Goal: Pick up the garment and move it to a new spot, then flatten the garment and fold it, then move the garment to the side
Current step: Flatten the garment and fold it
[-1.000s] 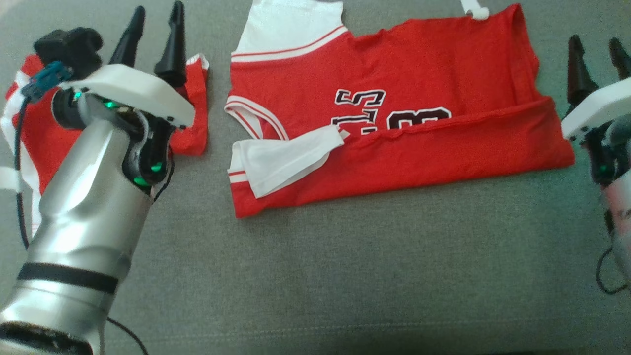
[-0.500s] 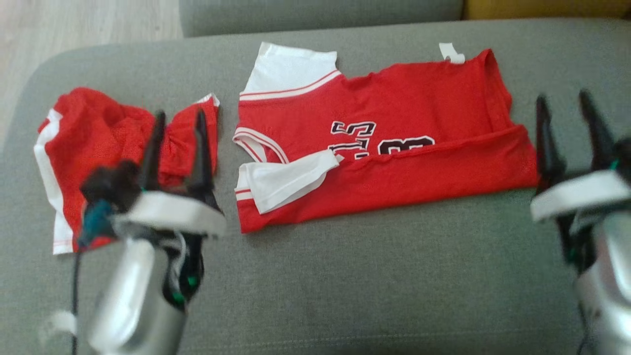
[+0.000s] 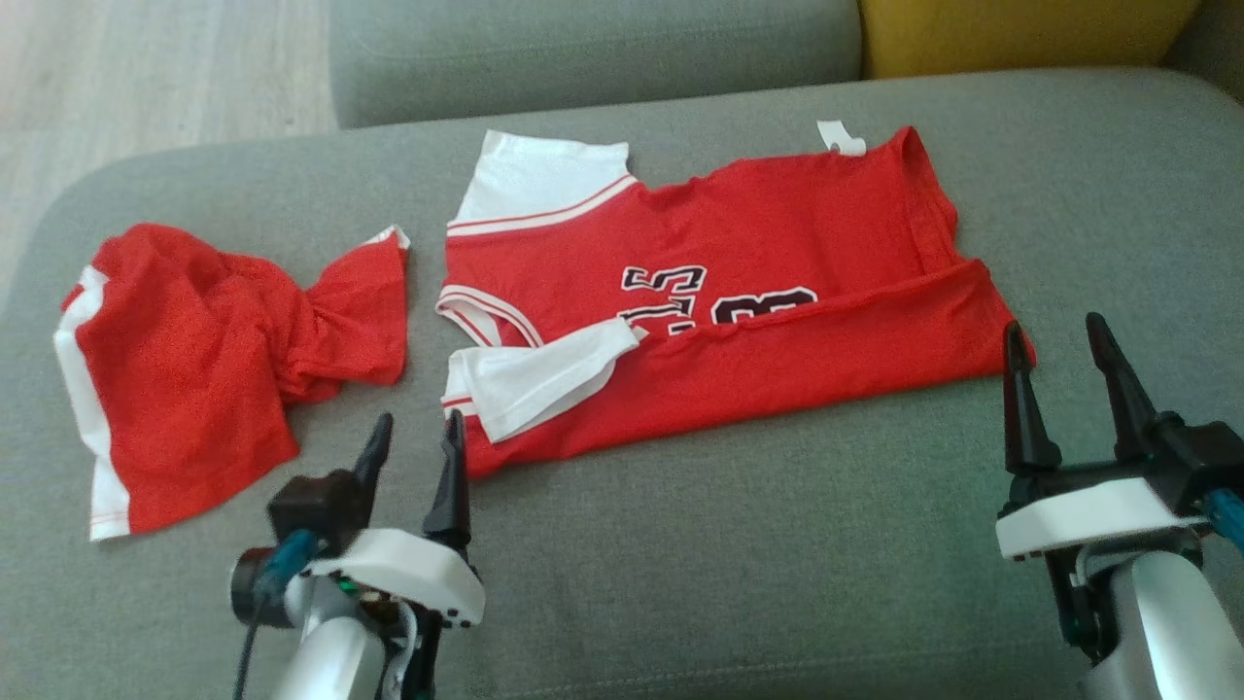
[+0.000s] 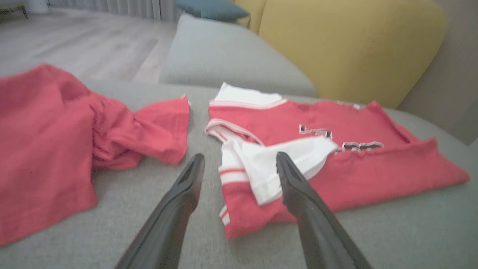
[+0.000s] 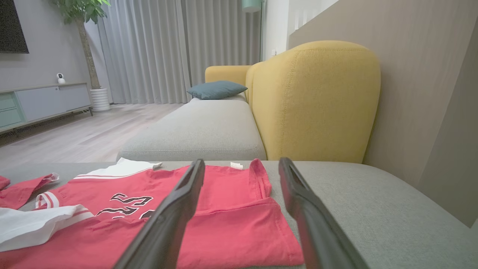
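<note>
Nearest the robot, the left gripper (image 3: 419,428) hung over the grey seat cushion (image 3: 700,574), jaws parted and holding nothing. The right gripper (image 3: 1053,331) was likewise spread and empty. The red jersey (image 3: 758,292) lay flat just beyond both, its near long edge folded up over the number. Its sleeve-end corner sat just beside the left gripper's right fingertip, and its hem corner sat by the right gripper's left fingertip. Crumpled red shorts (image 3: 185,379) lay apart to its left. Farther back stood a yellow backrest (image 3: 1020,34).
</note>
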### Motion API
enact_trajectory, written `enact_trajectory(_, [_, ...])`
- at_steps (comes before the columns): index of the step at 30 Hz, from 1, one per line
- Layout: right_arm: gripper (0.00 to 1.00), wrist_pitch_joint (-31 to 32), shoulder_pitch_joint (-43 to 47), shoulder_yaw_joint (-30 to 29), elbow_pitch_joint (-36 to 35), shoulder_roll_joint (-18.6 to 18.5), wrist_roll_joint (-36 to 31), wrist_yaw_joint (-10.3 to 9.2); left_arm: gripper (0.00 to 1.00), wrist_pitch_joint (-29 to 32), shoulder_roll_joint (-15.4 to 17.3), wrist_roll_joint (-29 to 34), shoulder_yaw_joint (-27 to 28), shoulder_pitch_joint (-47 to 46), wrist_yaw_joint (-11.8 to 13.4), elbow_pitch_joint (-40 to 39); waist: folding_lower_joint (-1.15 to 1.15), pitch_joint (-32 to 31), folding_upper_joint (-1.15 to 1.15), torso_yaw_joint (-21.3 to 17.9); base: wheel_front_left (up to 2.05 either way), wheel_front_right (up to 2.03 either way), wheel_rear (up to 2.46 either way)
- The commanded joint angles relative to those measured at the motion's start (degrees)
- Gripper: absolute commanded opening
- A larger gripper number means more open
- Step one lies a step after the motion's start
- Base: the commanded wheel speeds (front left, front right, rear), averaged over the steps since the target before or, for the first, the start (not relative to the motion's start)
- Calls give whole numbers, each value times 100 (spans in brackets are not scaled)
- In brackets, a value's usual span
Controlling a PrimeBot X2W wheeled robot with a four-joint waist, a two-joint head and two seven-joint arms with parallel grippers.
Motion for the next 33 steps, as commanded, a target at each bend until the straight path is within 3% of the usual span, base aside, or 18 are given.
enact_trajectory(1, [100, -53, -271, 120, -217, -13, -39, -4, 100, 6, -7, 54, 100, -396, -9, 82, 0, 97, 0, -70, 0, 0, 0])
enact_trajectory(9, [100, -53, -534, 173, -265, -75, 30, -4, 100, 572, 9, 47, -80, -1135, -71, 1507, 0, 473, 0, -315, 0, 0, 0])
enact_trajectory(15, [100, -53, -645, 179, -281, -33, 68, -4, 100, 779, 60, 107, -111, -1508, 59, 2223, 0, 639, 0, -464, 0, 0, 0])
enact_trajectory(20, [100, -53, -688, 169, -242, -47, 67, -4, 100, 1009, 80, 141, -235, -1676, -13, 2643, 0, 689, 0, -507, 0, 0, 0])
enact_trajectory(21, [100, -53, -702, 164, -211, -51, 62, -4, 60, 1001, 83, 143, -248, -1701, -23, 2684, 0, 692, 0, -505, 0, 0, 0])
enact_trajectory(22, [100, -53, -717, 164, -159, -56, 55, -4, 0, 978, 89, 156, -273, -1722, -41, 2716, 0, 690, 0, -498, 0, 0, 0])
enact_trajectory(33, [100, 726, -1146, -307, 954, 114, -131, -4, 0, 205, 140, 324, -430, -1913, -43, 2349, 0, 613, 0, -169, 0, 0, 0])
